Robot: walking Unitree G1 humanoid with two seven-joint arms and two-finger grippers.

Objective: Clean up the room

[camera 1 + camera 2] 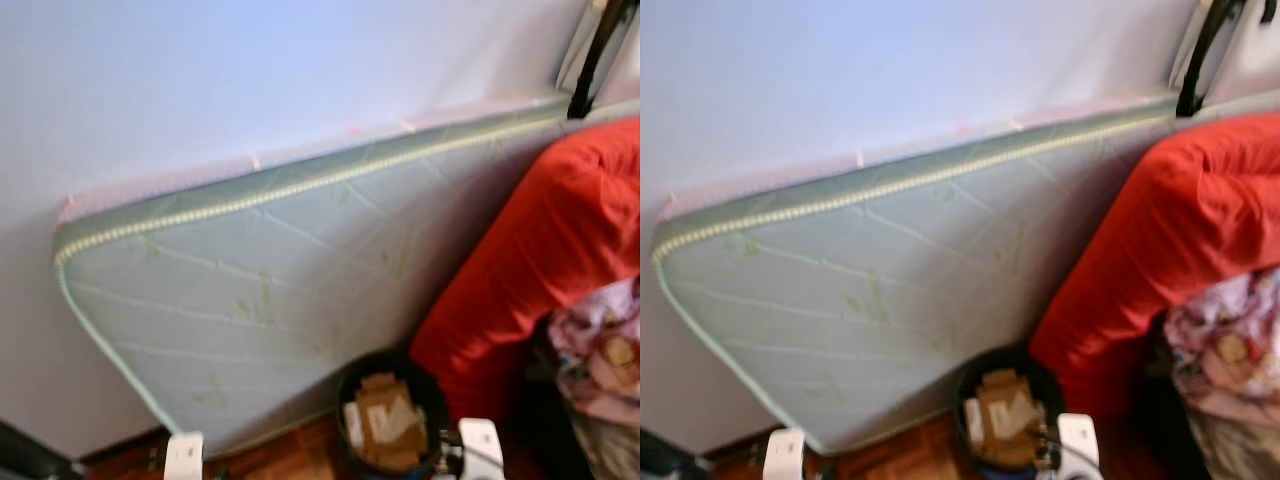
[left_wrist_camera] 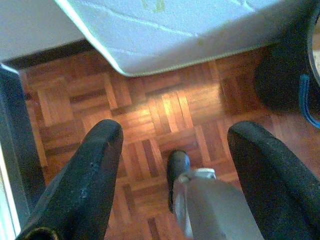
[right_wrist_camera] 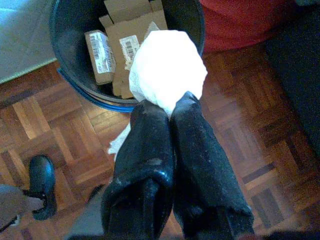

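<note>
A crumpled white paper wad [image 3: 167, 70] is pinched at the tips of my right gripper [image 3: 170, 107], which is shut on it. It hangs just over the near rim of a black bin [image 3: 75, 85] that holds flattened cardboard pieces [image 3: 122, 42]. The same bin [image 1: 390, 415] stands on the parquet floor between the mattress and a red cover. My left gripper [image 2: 175, 140] is open over bare parquet, with nothing between its fingers [image 2: 85, 180].
A pale green mattress [image 1: 270, 300] leans on the white wall. A red-covered bulk [image 1: 550, 260] stands to the right, with patterned cloth [image 1: 600, 360] beside it. My own foot [image 2: 177, 167] shows on the floor below the left gripper.
</note>
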